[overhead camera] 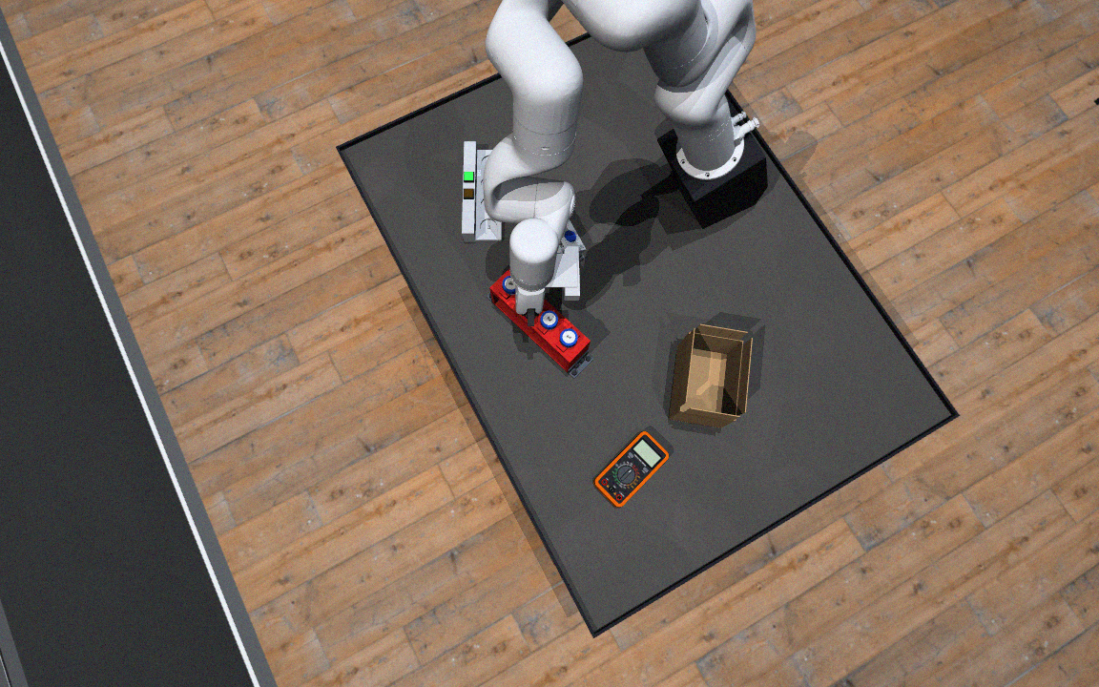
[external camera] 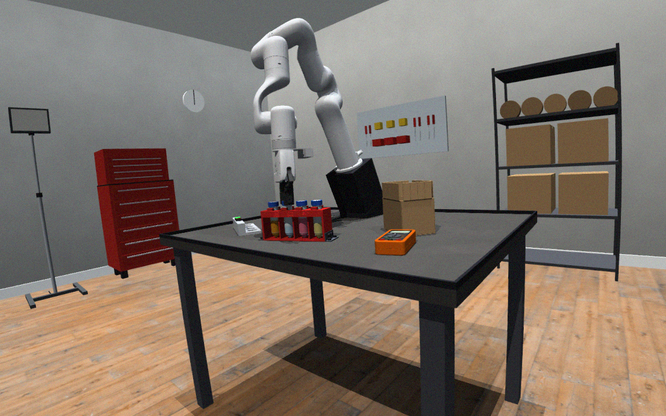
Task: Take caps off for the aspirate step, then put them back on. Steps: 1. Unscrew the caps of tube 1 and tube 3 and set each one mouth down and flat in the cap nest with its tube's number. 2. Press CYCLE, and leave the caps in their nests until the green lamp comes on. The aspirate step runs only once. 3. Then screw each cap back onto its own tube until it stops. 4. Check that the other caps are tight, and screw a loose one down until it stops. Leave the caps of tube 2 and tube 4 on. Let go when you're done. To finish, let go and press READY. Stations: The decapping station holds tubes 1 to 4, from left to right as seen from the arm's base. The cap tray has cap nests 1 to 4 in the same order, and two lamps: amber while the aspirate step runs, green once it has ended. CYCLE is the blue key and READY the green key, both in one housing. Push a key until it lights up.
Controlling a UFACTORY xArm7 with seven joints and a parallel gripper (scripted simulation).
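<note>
The black claw point(external camera: 287, 195) hangs straight down, half open and holding nothing, over the second blue cap point(external camera: 287, 203) from the left in the red tube rack point(external camera: 297, 223). The rack stands on the dark grey desk point(external camera: 449, 248), with the white cap tray point(external camera: 244, 226) just beside it.

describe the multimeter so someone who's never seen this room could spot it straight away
Start at the dark grey table in the middle of the wood-floored room. On it, just past the open cardboard box, lies a flat handheld meter. It is the only orange-cased thing there, with a pale screen and a round dial, unlike the brown box and the red tube rack.
</note>
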